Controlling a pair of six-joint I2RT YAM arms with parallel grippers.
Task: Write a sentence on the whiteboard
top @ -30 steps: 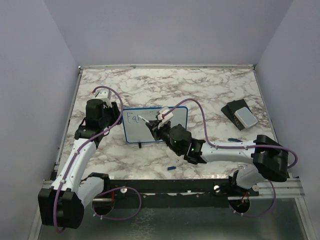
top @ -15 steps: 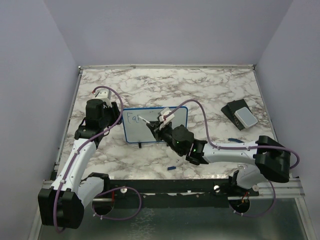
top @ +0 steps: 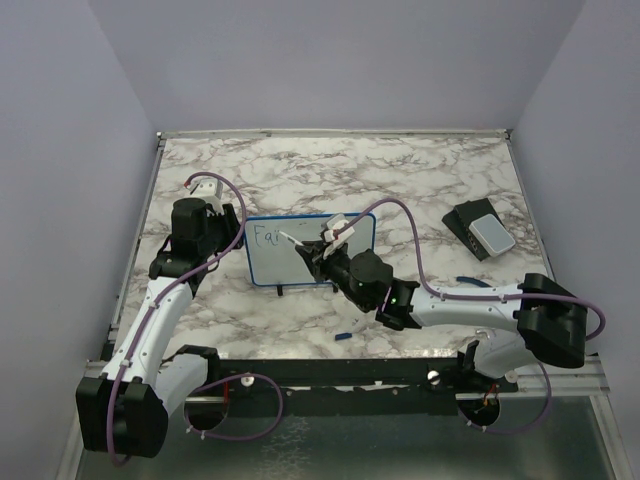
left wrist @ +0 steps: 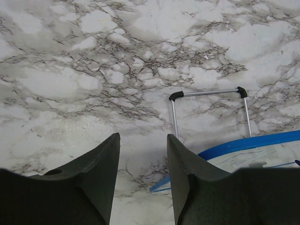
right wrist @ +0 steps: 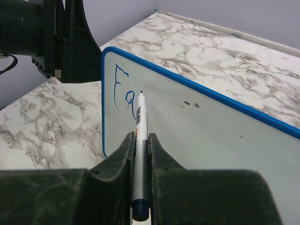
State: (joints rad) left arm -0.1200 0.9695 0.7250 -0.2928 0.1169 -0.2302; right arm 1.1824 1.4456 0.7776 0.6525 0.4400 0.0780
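**A:** Looking for the whiteboard (top: 270, 262), where's it sitting?

**B:** Standing mid-way across the marble table (top: 400, 180). The sentence (top: 264, 236) starts "Fa" in blue, top left. On the right, the right gripper (right wrist: 140, 137) is pinching a marker (right wrist: 140, 140), tip against the board just past the "a". Over at the board's left edge, the left gripper (left wrist: 143, 137) has its fingers spread.

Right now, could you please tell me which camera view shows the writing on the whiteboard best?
The right wrist view: the blue writing is large and legible beside the marker tip. The top external view shows it tiny; the left wrist view shows only the whiteboard edge.
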